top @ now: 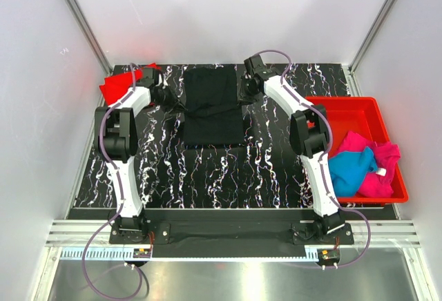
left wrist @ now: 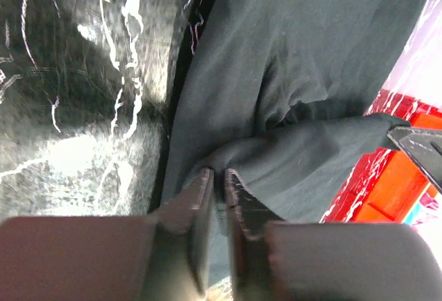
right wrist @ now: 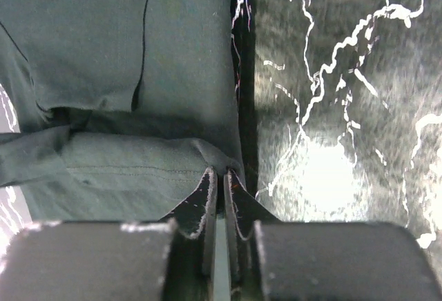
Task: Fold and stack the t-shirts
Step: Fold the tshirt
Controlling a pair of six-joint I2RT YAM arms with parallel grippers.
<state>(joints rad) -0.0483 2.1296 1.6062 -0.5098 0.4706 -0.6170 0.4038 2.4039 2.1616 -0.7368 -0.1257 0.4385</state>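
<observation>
The black t-shirt (top: 213, 104) lies part-folded at the far middle of the desk (top: 207, 173). We judge it light and limp, best taken by its side edges. The left claw (left wrist: 217, 175) and right claw (right wrist: 219, 173) sit nearly closed there, but we cannot tell whether they pinch cloth because folds hide it.

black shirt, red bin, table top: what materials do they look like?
black t-shirt: soft cloth, matte; it creases and shows a stitched hem.
red bin: rigid plastic, likely, slightly glossy; straight walls and a moulded rim.
table top: black with white marble-like veins, shiny glare; probably a printed film or laminate, not sure.
</observation>
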